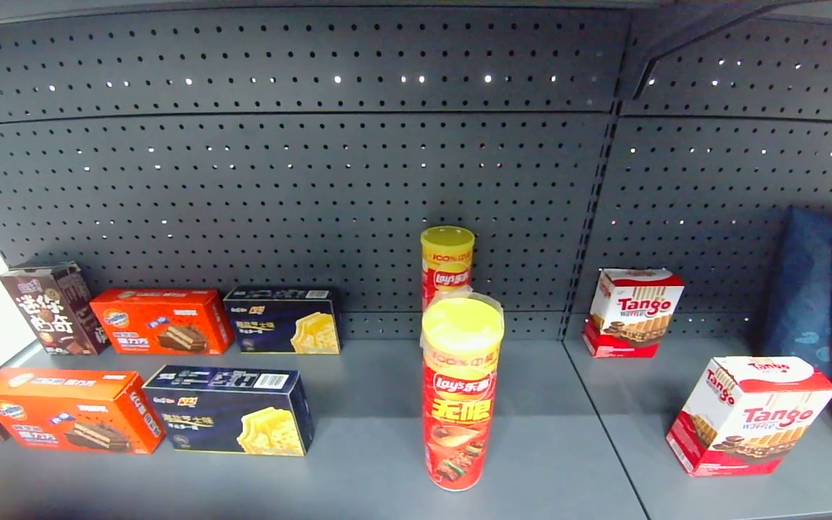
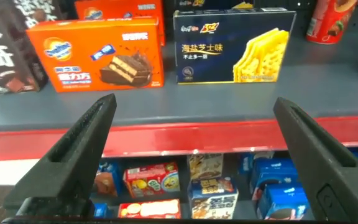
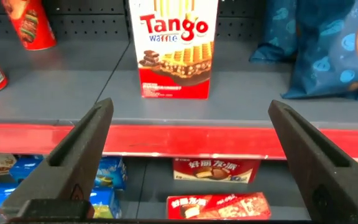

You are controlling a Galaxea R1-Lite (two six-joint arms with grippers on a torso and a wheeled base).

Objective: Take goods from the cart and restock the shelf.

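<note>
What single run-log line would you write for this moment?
left gripper: jaws open, empty | right gripper: jaws open, empty | shelf: front chip can upright, rear chip can behind

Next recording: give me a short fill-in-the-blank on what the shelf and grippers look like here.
The front chip can stands ____ on the shelf.
The front wafer box sits on the shelf's ____ side.
The left gripper and right gripper both have their jaws ____.
Missing: upright; right; open.
</note>
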